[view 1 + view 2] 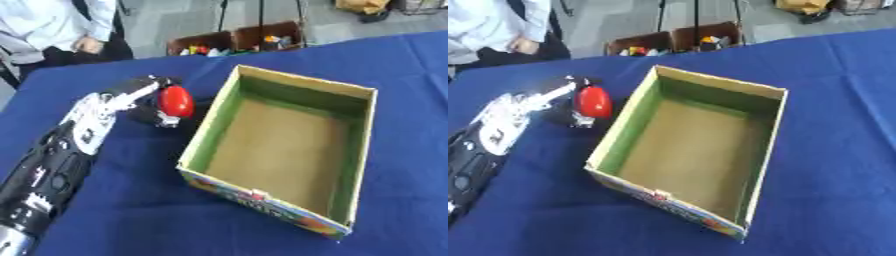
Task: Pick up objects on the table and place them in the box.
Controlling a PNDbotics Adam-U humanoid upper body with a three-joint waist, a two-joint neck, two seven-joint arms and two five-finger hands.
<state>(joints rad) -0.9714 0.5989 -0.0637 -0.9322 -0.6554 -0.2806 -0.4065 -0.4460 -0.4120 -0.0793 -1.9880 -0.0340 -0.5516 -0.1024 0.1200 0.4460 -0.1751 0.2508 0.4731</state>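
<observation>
Your left hand (144,97) reaches in from the lower left, its fingers (164,120) curled around a red rounded object (176,101). The object sits in that grasp just beside the left wall of the open cardboard box (206,125), outside it, over the blue tabletop (122,200). The box shows a bare brown floor and green inner walls. Your right hand appears in neither view.
</observation>
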